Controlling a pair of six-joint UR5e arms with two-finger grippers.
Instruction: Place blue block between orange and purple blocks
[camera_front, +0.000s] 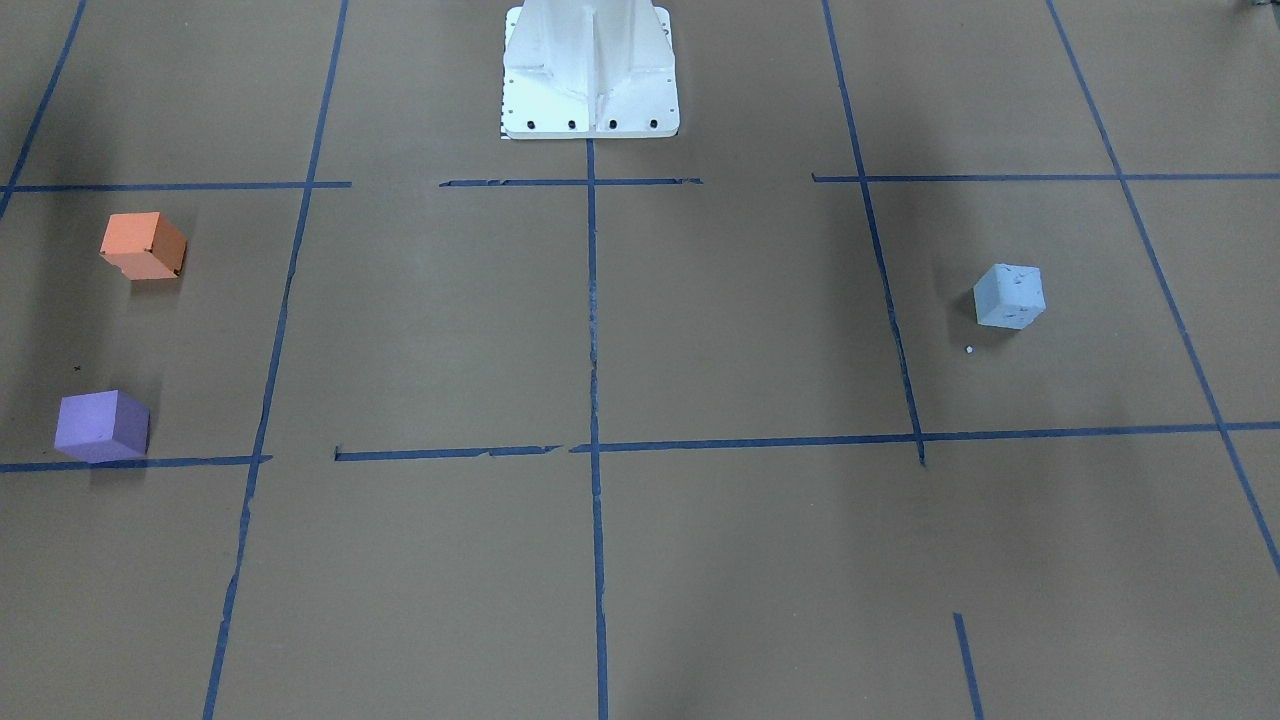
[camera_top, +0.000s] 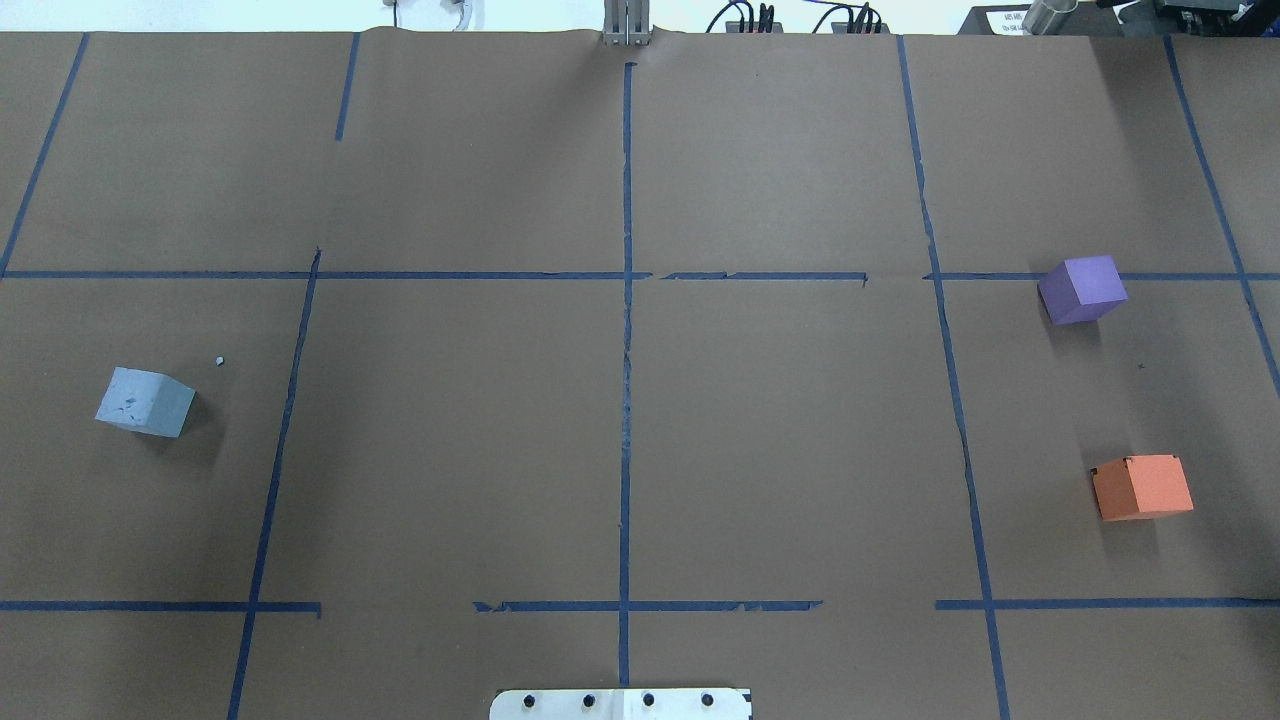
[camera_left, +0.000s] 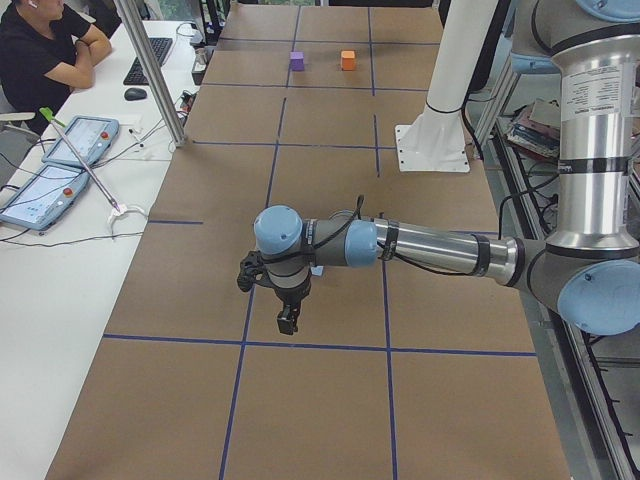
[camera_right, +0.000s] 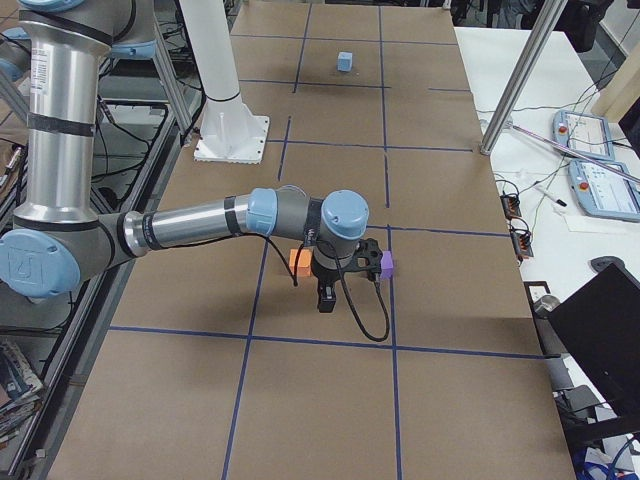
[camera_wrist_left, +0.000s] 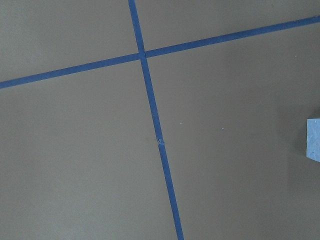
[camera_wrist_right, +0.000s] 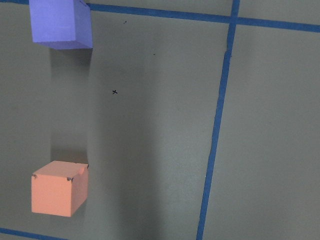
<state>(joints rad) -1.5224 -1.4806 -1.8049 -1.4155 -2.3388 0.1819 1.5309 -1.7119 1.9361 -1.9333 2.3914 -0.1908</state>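
The pale blue block (camera_front: 1009, 296) sits alone on the robot's left side of the table; it also shows in the overhead view (camera_top: 145, 401) and at the right edge of the left wrist view (camera_wrist_left: 314, 139). The orange block (camera_top: 1141, 487) and purple block (camera_top: 1082, 289) sit apart on the robot's right side, both in the right wrist view: the orange block (camera_wrist_right: 58, 188) and the purple block (camera_wrist_right: 61, 22). The left gripper (camera_left: 287, 320) hangs above the table near the blue block. The right gripper (camera_right: 325, 298) hangs above the table beside the orange and purple blocks. I cannot tell whether either is open.
The white robot pedestal (camera_front: 590, 70) stands at the table's robot side. Blue tape lines (camera_top: 626, 330) divide the brown table into squares. A small white crumb (camera_front: 968, 349) lies by the blue block. An operator (camera_left: 45, 50) sits at a side table with tablets (camera_left: 78, 140).
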